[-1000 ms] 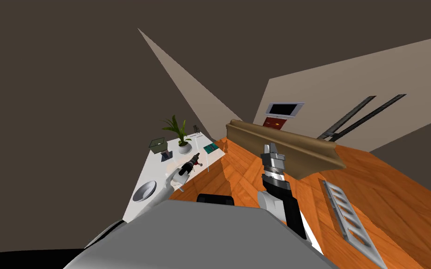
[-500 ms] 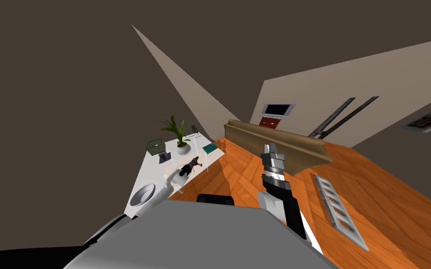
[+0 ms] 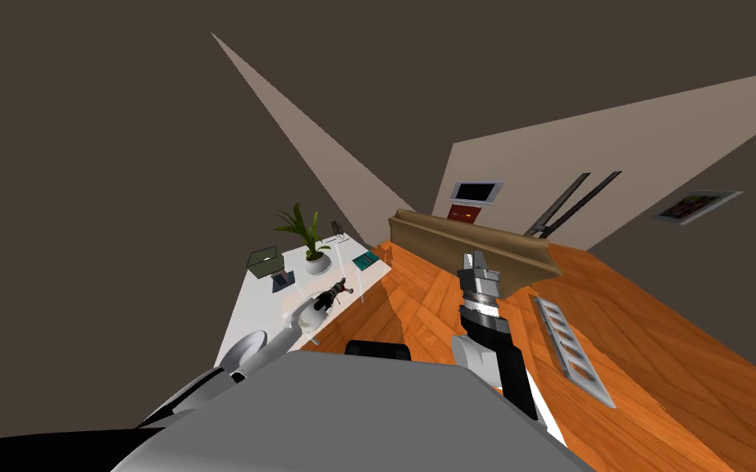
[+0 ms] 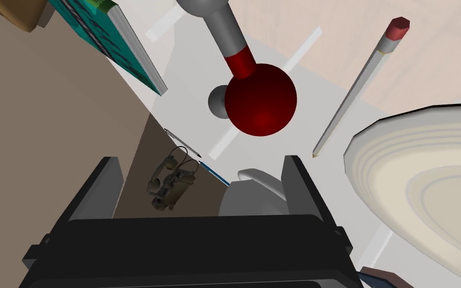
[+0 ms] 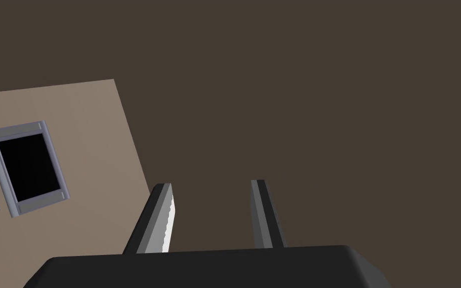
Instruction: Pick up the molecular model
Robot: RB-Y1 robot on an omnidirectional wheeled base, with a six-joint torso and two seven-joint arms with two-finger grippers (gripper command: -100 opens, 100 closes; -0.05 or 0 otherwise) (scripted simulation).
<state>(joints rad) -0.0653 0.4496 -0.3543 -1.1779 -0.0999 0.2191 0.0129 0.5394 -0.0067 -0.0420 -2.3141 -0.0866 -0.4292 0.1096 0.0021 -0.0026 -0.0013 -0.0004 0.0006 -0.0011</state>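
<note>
— Where's the molecular model [image 4: 259,100]?
— On the white table [image 4: 189,75], just ahead of our left gripper [image 4: 199,160], its blades spread wide
— What crowds us?
— Pencil [image 4: 354,90] and cream plate [image 4: 424,175] one side, teal book [image 4: 114,40] the other

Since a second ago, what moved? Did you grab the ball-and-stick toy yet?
Only I turned, so the whole room slid left in my head view. Nothing was grabbed: my left gripper still hovers over the white table, open, with the molecular model just ahead of it. My right gripper stays raised. Things on the table kept their places.
</note>
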